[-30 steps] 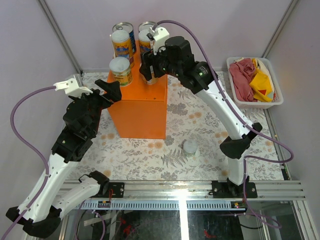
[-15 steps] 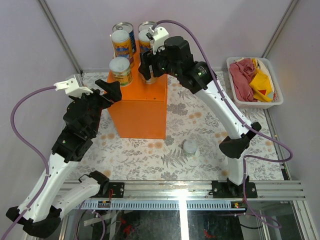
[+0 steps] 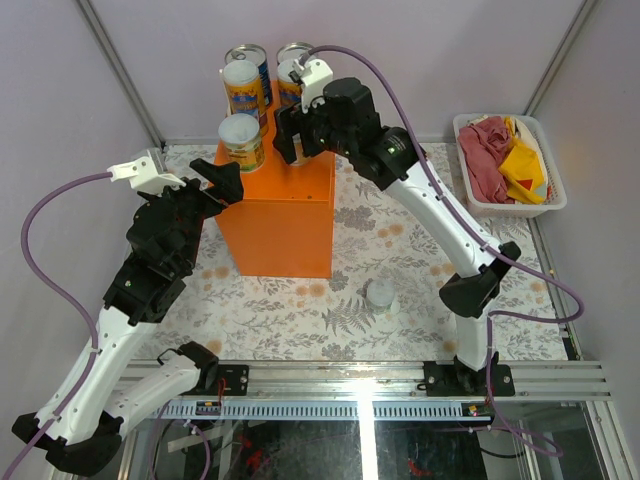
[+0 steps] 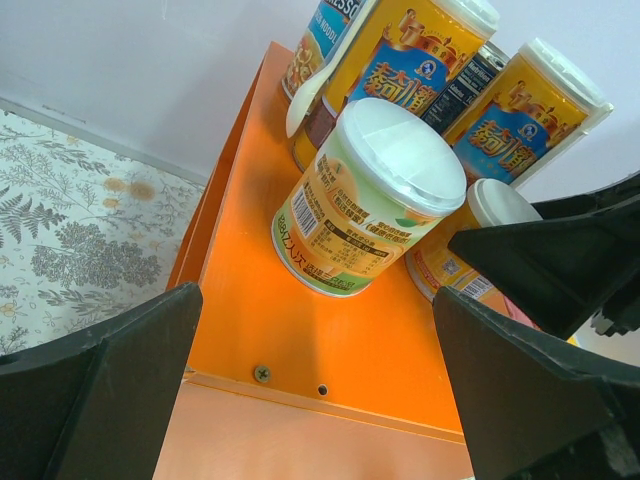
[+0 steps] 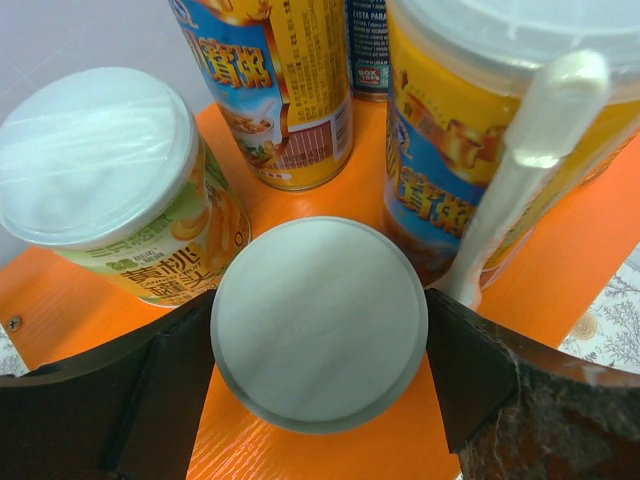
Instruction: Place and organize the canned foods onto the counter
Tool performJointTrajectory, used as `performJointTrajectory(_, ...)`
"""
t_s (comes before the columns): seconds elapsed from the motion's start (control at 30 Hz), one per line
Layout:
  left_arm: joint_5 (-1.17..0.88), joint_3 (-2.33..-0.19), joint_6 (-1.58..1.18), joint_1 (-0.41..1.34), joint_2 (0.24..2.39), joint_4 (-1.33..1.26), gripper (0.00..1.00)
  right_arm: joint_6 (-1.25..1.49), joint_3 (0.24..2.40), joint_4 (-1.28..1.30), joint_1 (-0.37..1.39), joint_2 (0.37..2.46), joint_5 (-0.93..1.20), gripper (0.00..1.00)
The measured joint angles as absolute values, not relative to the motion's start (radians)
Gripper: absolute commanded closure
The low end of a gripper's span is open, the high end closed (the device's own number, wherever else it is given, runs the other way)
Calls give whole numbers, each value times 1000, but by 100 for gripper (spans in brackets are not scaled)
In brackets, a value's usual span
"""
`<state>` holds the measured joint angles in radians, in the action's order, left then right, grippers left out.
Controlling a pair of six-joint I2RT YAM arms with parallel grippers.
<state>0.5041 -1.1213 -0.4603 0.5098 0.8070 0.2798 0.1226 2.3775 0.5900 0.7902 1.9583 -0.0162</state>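
Right gripper [image 5: 320, 330] now sits a bit farther back, opening around the upright short can [image 5: 318, 322], lid up; left gripper [image 4: 318, 300] is wide open, empty.

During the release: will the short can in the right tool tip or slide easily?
The short can looks squat, so probably hard to tip. The counter looks smooth, so it may slide. The tall can beside it seems tippier.

Pale lilac walls [image 3: 120, 60], floral-patterned tabletop [image 3: 300, 310]

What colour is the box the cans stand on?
Bright orange box; the left wrist view shows it best.
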Motion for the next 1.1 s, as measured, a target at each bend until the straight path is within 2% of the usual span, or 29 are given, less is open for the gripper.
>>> performJointTrajectory(0.77, 493, -1121, -475, 510, 800, 282, 1, 128, 2275, 561, 799, 1818, -35, 12)
performJointTrajectory(0.97, 493, -1121, -476, 510, 795, 283, 1, 128, 2118, 517, 801, 1679, -84, 13)
performJointTrajectory(1.1, 494, -1121, -477, 510, 787, 283, 1, 137, 1903, 463, 802, 1507, -163, 12)
